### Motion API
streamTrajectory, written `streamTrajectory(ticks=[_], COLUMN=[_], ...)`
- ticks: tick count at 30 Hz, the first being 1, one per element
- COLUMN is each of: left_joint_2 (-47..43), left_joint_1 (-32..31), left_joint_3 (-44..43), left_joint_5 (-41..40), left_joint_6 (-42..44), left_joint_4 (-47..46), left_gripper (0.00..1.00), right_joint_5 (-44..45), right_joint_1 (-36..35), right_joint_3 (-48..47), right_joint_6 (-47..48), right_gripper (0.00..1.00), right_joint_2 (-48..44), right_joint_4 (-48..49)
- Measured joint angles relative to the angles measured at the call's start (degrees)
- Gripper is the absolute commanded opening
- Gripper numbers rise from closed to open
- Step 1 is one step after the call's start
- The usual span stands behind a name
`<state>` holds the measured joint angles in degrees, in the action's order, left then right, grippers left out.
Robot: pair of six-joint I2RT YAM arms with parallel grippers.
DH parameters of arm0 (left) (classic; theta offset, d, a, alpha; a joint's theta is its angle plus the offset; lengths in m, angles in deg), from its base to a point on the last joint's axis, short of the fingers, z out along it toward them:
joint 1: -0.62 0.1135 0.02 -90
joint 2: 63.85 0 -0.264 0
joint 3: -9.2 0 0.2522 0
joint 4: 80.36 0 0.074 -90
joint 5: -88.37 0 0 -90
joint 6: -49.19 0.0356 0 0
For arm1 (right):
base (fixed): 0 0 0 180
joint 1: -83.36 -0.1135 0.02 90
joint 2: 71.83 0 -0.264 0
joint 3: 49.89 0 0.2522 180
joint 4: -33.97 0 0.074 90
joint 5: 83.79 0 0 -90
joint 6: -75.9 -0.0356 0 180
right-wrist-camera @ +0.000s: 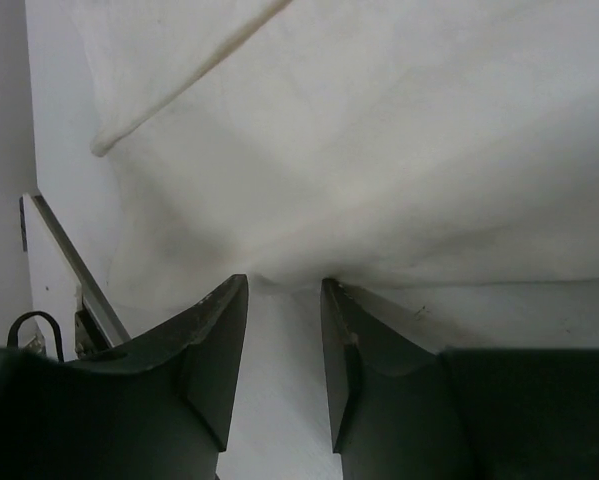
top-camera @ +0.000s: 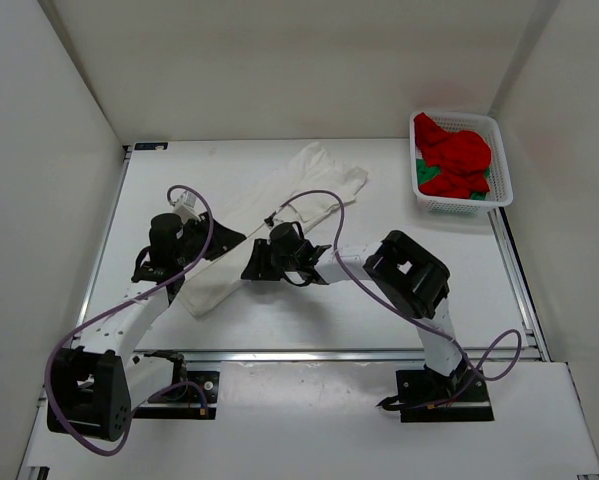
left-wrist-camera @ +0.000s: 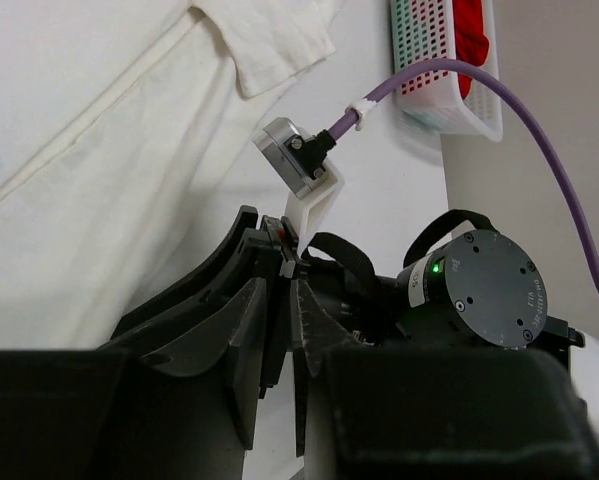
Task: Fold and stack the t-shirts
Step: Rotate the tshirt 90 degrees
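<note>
One purple cable (top-camera: 314,192) arcs over the white t-shirt (top-camera: 309,170) (basket (top-camera: 457,207) well apart).

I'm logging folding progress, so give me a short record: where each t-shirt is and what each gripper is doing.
white t-shirt: laid out diagonally on the table
red t-shirt: bunched in the basket, far right corner
green t-shirt: in the basket, mostly under the red
left gripper: at the white t-shirt's left side, grip unclear
right gripper: open, fingertips at the white t-shirt's edge

Top view looks down from behind; wrist views closely share white t-shirt (top-camera: 314,172).
</note>
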<state>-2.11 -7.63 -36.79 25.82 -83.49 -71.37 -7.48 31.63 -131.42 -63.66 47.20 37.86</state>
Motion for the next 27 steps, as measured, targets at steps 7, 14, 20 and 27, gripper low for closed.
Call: streamTrajectory(ticks=[7, 14, 20, 27], left_joint_2=[0.8, 2.1, 7.8, 8.7], left_joint_1=[-0.7, -5.4, -14.2, -19.1], left_joint_3=[0.2, 1.1, 1.4, 1.6], left_joint_5=[-0.3, -3.3, -5.9, -10.7], left_joint_6=[0.0, 0.3, 0.7, 5.5], left_joint_4=[-0.4, -0.5, -1.3, 4.6], left_gripper=[0.26, 0.28, 0.3, 0.37], right_joint_5=[-1.4, -4.5, -9.4, -9.8], right_joint_1=[1.0, 7.7, 22.3, 31.1], right_joint_3=[-1.9, 16.5, 33.3, 40.6], right_joint_6=[-0.3, -0.1, 2.9, 9.5], right_gripper=[0.0, 0.0, 0.09, 0.44], right_joint_2=[1.8, -9.5, -23.3, -40.7], right_joint_4=[-2.3, 2.3, 1.8, -9.1])
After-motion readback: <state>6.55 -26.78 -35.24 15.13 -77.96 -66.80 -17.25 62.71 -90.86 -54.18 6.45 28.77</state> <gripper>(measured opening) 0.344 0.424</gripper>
